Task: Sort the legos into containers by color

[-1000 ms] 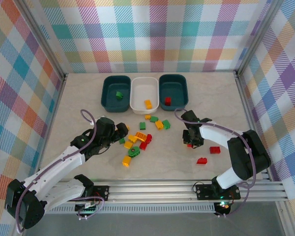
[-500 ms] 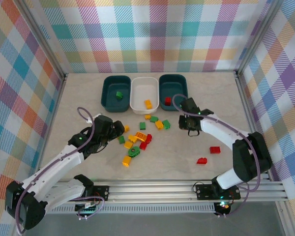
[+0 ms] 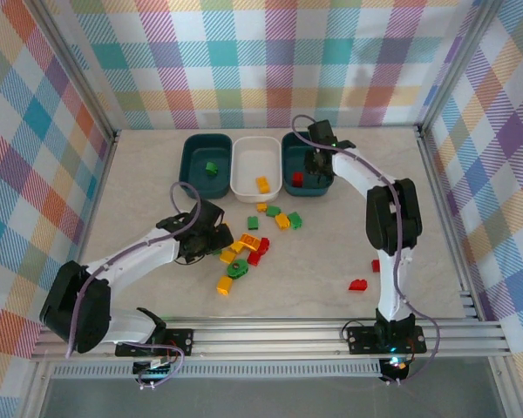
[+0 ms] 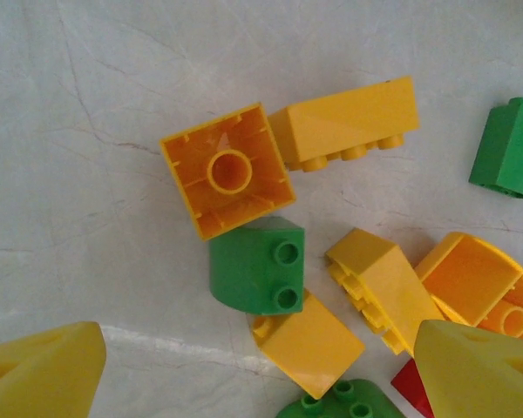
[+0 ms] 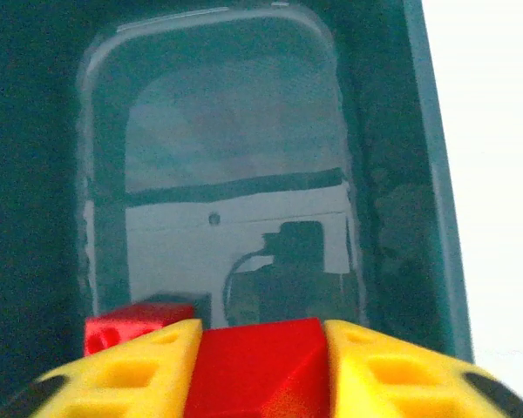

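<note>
From the top camera I am seeing the left claw point(image 3: 216, 235) hovering low at the left edge of the loose lego pile point(image 3: 244, 246) on the desk point(image 3: 139, 178). The right claw point(image 3: 315, 165) is reaching over the right teal tub point(image 3: 321, 148), which has a resting red lego point(image 3: 297, 178) inside. The white tub point(image 3: 253, 152) is holding a yellow-orange lego point(image 3: 262, 184), and the left teal tub point(image 3: 192, 157) a green lego point(image 3: 211, 168).

In the left wrist view its fingers point(image 4: 44, 374) are standing wide apart and gripping nothing. Beyond them an upturned orange brick point(image 4: 228, 170) is showing its hollow underside. Beside it a long yellow brick point(image 4: 344, 122) is lying on its side, with its studs pointing down the view and its long axis running left to right. A rounded green brick point(image 4: 257, 266) is pointing its studs toward the camera.

In the right wrist view a red brick point(image 5: 257, 366) is sitting clamped between the fingers point(image 5: 139, 366), above the tub floor and just beside the resting red lego.
</note>
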`<action>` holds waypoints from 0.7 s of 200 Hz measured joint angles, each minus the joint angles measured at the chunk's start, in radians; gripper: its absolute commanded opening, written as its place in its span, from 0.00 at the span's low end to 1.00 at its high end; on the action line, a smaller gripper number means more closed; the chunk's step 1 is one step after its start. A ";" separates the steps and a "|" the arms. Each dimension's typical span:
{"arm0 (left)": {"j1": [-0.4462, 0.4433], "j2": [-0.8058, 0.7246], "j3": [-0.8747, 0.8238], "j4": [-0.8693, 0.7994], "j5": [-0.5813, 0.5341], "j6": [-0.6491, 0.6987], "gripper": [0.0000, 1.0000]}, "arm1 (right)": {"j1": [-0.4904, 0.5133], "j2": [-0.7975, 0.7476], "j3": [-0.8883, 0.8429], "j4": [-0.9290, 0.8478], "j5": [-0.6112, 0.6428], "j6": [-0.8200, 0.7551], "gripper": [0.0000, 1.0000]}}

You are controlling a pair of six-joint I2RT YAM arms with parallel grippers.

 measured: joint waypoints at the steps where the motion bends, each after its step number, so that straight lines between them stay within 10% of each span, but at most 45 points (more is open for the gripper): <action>1: 0.000 0.001 0.001 0.000 0.000 0.000 0.91 | 0.000 0.002 0.004 -0.003 0.000 -0.001 0.53; 48: 0.000 0.070 0.041 0.005 -0.002 0.007 0.83 | -0.005 -0.007 0.056 -0.037 -0.027 -0.019 0.60; 140: 0.000 0.248 0.055 0.061 -0.071 0.041 0.65 | 0.069 -0.679 -0.692 0.142 -0.128 0.081 0.62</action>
